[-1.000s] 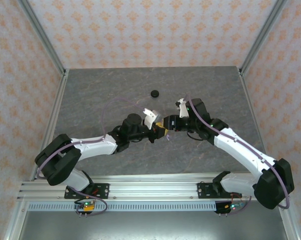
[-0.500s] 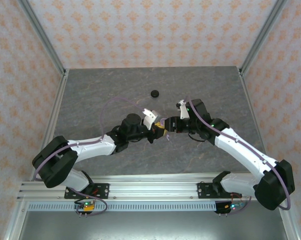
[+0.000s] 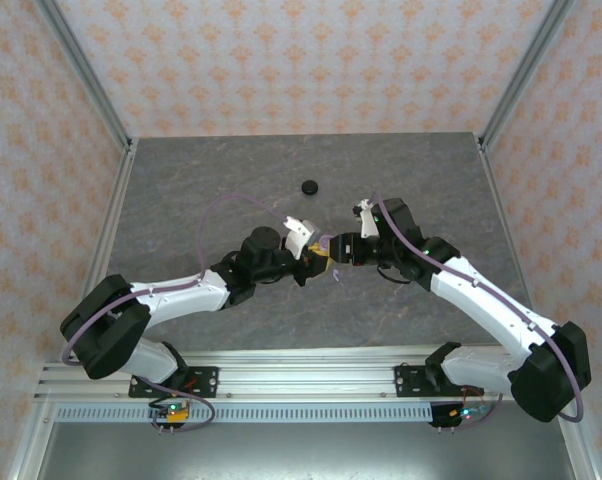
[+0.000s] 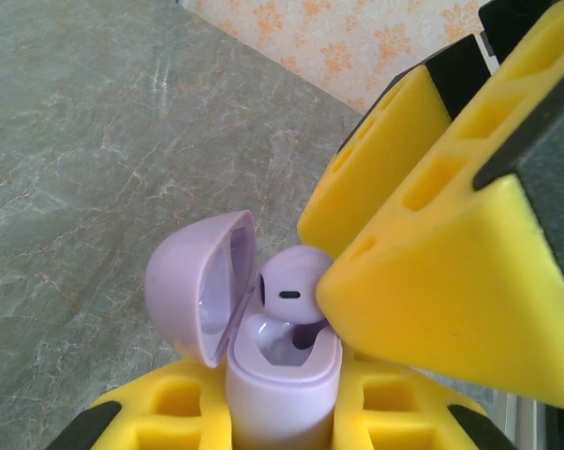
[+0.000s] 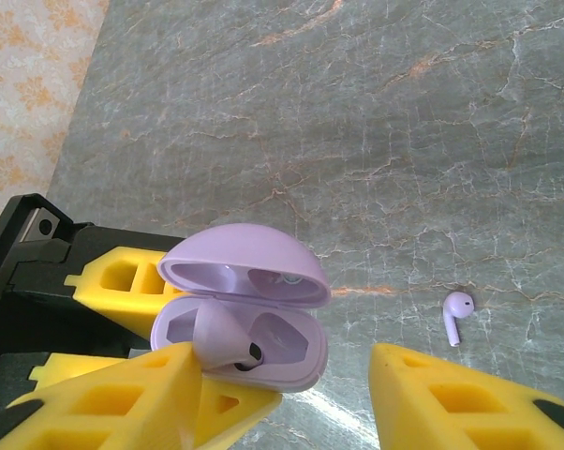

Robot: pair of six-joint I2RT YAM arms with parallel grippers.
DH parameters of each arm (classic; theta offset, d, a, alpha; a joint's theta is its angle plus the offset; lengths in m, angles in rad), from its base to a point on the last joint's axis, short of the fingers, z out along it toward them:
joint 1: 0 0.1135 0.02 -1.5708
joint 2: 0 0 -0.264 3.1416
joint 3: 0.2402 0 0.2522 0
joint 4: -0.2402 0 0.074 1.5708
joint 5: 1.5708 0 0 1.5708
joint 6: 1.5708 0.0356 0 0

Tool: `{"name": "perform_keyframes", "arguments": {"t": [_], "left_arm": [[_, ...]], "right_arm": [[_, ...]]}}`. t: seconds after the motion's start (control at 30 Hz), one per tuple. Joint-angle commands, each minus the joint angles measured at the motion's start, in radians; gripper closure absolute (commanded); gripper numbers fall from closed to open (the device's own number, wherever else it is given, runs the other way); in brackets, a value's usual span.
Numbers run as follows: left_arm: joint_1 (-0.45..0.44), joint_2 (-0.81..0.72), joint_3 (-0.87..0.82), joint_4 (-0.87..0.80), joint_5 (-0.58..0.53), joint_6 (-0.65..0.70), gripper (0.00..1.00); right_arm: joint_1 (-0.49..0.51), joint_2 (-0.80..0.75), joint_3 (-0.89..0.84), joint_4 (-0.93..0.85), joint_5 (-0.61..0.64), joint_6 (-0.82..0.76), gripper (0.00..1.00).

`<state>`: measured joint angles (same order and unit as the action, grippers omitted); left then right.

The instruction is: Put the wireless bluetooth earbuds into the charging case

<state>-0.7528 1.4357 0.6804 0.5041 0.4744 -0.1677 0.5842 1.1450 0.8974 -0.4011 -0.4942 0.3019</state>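
My left gripper point(image 4: 282, 417) is shut on a lavender charging case point(image 4: 280, 380), holding it upright with its lid point(image 4: 198, 281) swung open. One lavender earbud point(image 4: 291, 286) sits head-up in one well of the case, only partly sunk in. A yellow finger point(image 4: 432, 272) of my right gripper point(image 5: 280, 375) touches that earbud from the side. The right jaws stand wide apart around the case point(image 5: 263, 347), open. A second lavender earbud point(image 5: 457, 315) lies loose on the table. From above, both grippers meet at the case point(image 3: 326, 241) in mid-table.
A round black case point(image 3: 308, 186) sits closed on the grey marble table point(image 3: 201, 180), behind the grippers. Patterned walls and metal posts enclose the table on three sides.
My right gripper has stayed at the case. The left arm has shifted slightly with the case, which stays in its grip.
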Motion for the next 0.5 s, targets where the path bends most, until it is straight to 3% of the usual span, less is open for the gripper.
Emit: {"name": "perform_keyframes", "arguments": {"t": [0.0,0.47], "left_arm": [[-0.003,-0.033,0.015,0.021,0.009,0.03,0.96],[-0.005,-0.054,0.004,0.003,-0.011,0.051,0.96]], "right_arm": [[0.001,-0.005,0.029,-0.019,0.007,-0.005,0.5],[0.001,-0.003,0.035,-0.042,0.045,-0.001,0.55]]}}
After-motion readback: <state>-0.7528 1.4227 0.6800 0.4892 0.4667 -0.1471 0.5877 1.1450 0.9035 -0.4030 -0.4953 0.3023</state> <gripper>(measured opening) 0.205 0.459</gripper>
